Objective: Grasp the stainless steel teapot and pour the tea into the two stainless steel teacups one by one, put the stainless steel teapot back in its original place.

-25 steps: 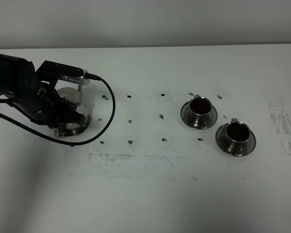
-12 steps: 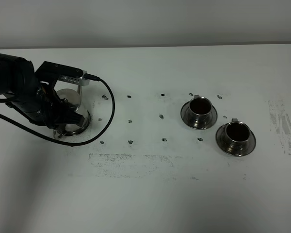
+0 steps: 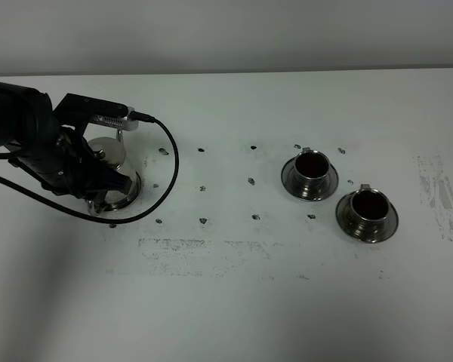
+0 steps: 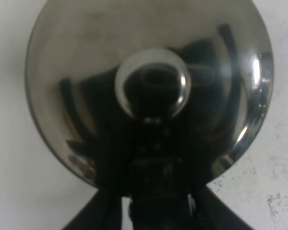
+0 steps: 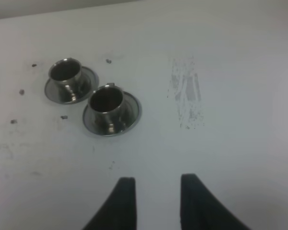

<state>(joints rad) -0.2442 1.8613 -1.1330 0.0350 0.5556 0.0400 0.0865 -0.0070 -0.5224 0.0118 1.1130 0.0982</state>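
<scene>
The stainless steel teapot [image 3: 112, 153] stands on the white table at the left, mostly covered by my black left arm. In the left wrist view its shiny lid [image 4: 149, 43] and round knob [image 4: 152, 88] fill the frame. My left gripper [image 4: 156, 211] straddles the dark loop handle, open, with thin slivers of light on either side. The two stainless steel teacups [image 3: 310, 167] [image 3: 366, 207] sit on saucers at the right, dark inside, also seen as the cups [image 5: 66, 73] [image 5: 106, 101]. My right gripper [image 5: 156, 184] hovers open over bare table, short of the cups.
A black cable [image 3: 170, 162] loops from the left wrist across the table beside the teapot. Small dark specks and a scuffed grey patch [image 3: 204, 249] mark the tabletop. Another worn patch [image 3: 438, 192] lies right of the cups.
The left arm has stayed in place, and its jaws have loosened off the teapot's handle. The cups and the right gripper have not moved.
</scene>
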